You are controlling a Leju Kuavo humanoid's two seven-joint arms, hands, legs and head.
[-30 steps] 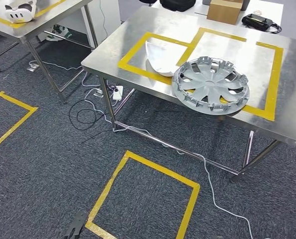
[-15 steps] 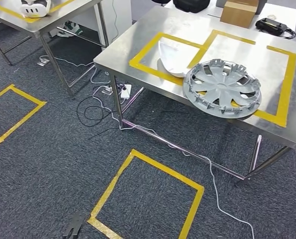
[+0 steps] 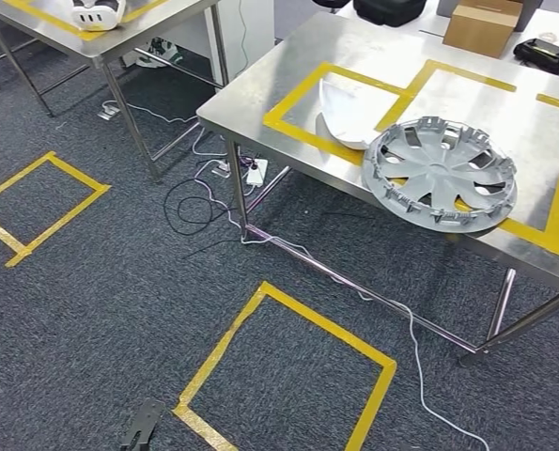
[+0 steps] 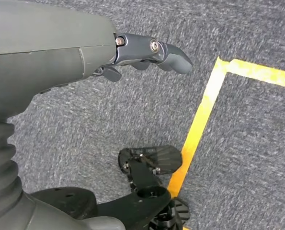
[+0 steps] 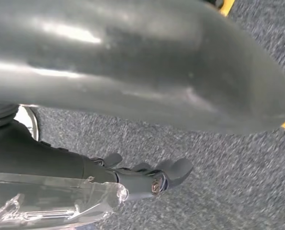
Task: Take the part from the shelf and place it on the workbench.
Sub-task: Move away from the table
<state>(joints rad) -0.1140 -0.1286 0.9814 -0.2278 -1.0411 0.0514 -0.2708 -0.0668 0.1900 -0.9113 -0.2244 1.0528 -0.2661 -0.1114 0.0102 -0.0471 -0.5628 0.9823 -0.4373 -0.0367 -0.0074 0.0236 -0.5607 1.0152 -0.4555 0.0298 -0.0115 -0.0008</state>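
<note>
hands are hanging at my sides since i'm carrying nothing: left hand (image 4: 148,52) fingers loosely apart, right hand (image 5: 148,179) too (hubcap (image 3: 439,174) is sitting on the workbench (image 3: 262,89)).

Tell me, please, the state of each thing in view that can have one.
wheel cover: lying flat on the workbench, across the yellow tape.
white curved part: lying inside the left taped square.
cardboard box: closed.
left hand: holds nothing, fingers extended.
</note>
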